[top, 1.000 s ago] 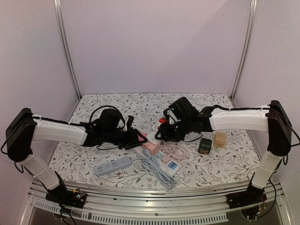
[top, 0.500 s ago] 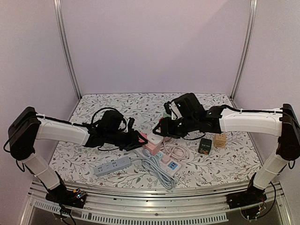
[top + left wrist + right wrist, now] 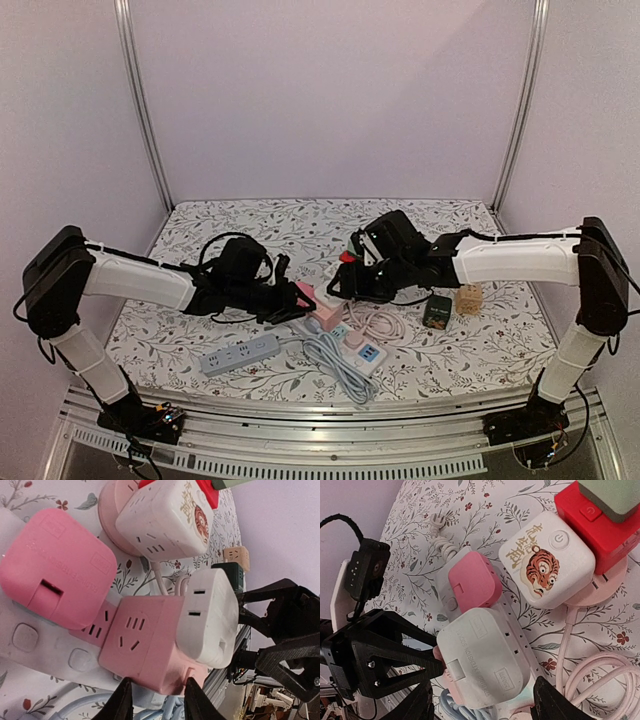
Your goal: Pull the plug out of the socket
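— We look down on a table [image 3: 200,225] under a flowered cloth, with pale lilac walls [image 3: 330,100] behind and metal posts [image 3: 140,100] at the corners.
— Both arms reach to the middle. The left gripper [image 3: 288,298] and right gripper [image 3: 345,283] face each other across the pink cube socket [image 3: 322,314], where the white plug [image 3: 330,295] sits.
— And around them?
— We see a grey power strip [image 3: 240,354] near the front and a white strip [image 3: 365,350] beside grey cables [image 3: 335,362]. A green cube [image 3: 437,311] and a tan cube [image 3: 468,297] lie to the right.
— From the left wrist, its fingers [image 3: 125,702] stand a little apart, straddling the socket's near edge. We cannot tell whether they pinch it.
— The plug is seated in the socket's side. A flat pink adapter [image 3: 55,575] sits just beside, and a tiger-printed cube [image 3: 167,517] beyond.
— From the right wrist, the fingers [image 3: 547,702] spread wide on either side of the plug, with a gap on each side. They hold nothing.
— A red cube [image 3: 592,515] touches the tiger-printed cube.
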### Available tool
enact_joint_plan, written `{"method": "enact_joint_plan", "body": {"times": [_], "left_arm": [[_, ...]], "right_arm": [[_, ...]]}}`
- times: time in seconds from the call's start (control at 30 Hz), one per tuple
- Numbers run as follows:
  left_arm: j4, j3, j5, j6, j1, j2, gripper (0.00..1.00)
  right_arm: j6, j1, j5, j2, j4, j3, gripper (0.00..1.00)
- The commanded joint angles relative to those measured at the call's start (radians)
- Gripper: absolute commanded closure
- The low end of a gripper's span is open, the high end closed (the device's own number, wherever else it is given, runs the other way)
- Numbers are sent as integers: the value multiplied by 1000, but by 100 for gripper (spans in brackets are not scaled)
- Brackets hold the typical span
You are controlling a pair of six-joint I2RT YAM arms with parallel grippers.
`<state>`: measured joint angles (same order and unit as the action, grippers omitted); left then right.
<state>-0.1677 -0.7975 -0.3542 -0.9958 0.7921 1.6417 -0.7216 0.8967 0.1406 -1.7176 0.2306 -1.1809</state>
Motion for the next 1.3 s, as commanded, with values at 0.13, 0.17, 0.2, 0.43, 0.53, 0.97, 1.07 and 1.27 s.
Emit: {"method": "enact_joint_plan", "body": {"times": [0.13, 0.17, 0.2, 0.43, 0.53, 0.97, 1.07, 1.27], "left_arm": [[-33, 3, -19, -4, 15, 20, 68], [-37, 9, -20, -6, 15, 22, 69], [-39, 12, -21, -8, 15, 25, 69], [-45, 27, -23, -14, 16, 27, 69], [-44, 32, -21, -15, 17, 21, 70], [-30, -4, -19, -15, 16, 41, 70], [-20, -25, -34, -8, 19, 54, 70], [-24, -23, -15, -10, 22, 58, 70]], "right_arm": [[-6, -6, 37, -68, -29, -25, 33], [-6, -6, 44, -78, -35, -29, 33], [-7, -6, 53, -83, -43, -33, 33], [-29, -6, 82, -86, -117, -8, 37], [-31, -5, 87, -58, -144, 13, 40], [55, 49, 42, 57, -160, 59, 47], [69, 62, 39, 41, -150, 58, 48], [132, 97, -78, 11, -75, 32, 48]]}}
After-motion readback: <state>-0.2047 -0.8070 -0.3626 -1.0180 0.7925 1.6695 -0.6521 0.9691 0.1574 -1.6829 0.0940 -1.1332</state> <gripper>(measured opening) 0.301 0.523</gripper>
